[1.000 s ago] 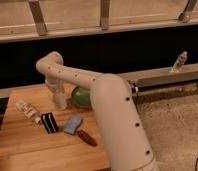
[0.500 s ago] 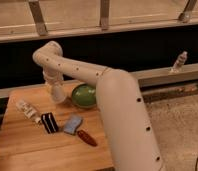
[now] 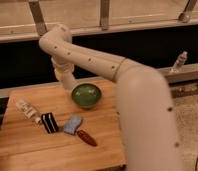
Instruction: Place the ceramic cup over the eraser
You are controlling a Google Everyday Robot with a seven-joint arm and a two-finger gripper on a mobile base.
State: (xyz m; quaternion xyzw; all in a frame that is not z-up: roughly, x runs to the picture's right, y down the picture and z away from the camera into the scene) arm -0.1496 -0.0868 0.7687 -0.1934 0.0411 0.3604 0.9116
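Note:
The eraser point(image 3: 49, 122), a small black block with white stripes, lies on the wooden table point(image 3: 22, 150) at the front left. My arm arches over the table's back edge. Its white lower end, with the gripper point(image 3: 66, 83), hangs just left of the green bowl point(image 3: 86, 95) and above the tabletop. That is well behind and to the right of the eraser. No ceramic cup stands apart on the table. I cannot tell whether the white end of the arm includes it.
A white labelled bottle point(image 3: 26, 109) lies at the table's left. A blue-grey pad point(image 3: 72, 125) and a dark red oblong thing point(image 3: 86, 137) lie right of the eraser. A small bottle point(image 3: 179, 61) stands on the ledge at the right.
The arm's end has risen from the tabletop and shifted right towards the bowl. The bowl now shows in full. The things on the table have not moved.

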